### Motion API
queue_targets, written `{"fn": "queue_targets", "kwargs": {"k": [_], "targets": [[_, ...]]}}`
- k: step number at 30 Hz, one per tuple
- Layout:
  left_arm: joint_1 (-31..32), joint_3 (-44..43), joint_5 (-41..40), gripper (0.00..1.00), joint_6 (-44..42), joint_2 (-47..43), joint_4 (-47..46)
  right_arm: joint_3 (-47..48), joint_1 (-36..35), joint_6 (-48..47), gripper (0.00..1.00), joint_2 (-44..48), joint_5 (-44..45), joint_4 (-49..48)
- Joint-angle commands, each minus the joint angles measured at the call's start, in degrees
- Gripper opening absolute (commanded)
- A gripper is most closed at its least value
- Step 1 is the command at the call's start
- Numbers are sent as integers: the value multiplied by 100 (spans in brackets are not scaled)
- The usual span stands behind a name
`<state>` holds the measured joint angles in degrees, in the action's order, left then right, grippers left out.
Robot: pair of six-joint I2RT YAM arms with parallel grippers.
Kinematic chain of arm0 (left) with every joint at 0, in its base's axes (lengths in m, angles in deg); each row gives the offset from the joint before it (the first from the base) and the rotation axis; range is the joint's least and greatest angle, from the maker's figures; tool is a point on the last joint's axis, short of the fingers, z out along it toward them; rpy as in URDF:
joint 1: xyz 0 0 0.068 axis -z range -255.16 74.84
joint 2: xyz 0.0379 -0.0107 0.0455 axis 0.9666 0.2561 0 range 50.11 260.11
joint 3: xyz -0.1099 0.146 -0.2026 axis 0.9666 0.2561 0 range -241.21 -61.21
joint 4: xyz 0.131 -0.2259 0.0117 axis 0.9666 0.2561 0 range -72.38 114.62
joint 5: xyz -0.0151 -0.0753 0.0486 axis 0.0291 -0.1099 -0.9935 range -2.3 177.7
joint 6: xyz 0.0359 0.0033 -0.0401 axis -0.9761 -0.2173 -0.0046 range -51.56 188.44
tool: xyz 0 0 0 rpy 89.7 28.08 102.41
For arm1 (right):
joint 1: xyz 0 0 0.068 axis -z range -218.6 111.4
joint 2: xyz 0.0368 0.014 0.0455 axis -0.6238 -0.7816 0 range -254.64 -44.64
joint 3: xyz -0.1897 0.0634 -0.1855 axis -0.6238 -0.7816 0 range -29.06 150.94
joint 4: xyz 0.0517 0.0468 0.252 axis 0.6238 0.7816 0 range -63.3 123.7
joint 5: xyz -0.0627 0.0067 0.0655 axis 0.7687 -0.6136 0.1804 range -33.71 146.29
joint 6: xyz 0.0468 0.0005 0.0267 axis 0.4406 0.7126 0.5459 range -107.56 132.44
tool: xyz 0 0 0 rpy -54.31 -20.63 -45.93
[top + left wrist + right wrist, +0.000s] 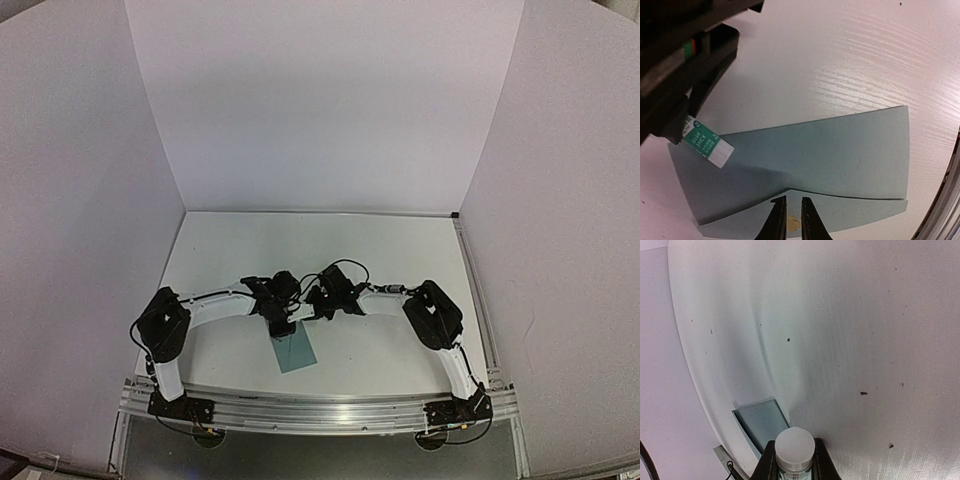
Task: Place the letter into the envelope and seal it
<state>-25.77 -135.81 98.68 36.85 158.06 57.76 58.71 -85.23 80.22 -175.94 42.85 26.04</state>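
The teal envelope (295, 350) lies flat on the table in front of the arms. In the left wrist view, the envelope (830, 150) has one panel lapping over a lower strip. My left gripper (790, 202) is down over that strip, jaws nearly together and holding nothing, with a small tan patch (792, 223) between them. My right gripper (795, 450) is shut on a glue stick (794, 445). The green-and-white glue stick (707, 142) has its white end at the envelope's left corner. The letter is hidden.
The white table (380, 260) is walled by white panels at the back and both sides. An aluminium rail (320, 410) runs along the near edge, just below the envelope. The two wrists sit close together above the envelope's far end.
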Motion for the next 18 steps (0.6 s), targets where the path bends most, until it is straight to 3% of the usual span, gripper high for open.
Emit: {"fn": "queue_targets", "kwargs": {"k": [1, 12, 18], "targets": [[-34, 3, 150, 11, -3, 72, 93, -41, 7, -82, 0, -269, 354, 477], [-17, 485, -152, 10, 209, 775, -156, -44, 8, -83, 0, -281, 365, 470], [28, 852, -389, 10, 199, 742, -265, -13, 12, -88, 0, -310, 330, 471]]}}
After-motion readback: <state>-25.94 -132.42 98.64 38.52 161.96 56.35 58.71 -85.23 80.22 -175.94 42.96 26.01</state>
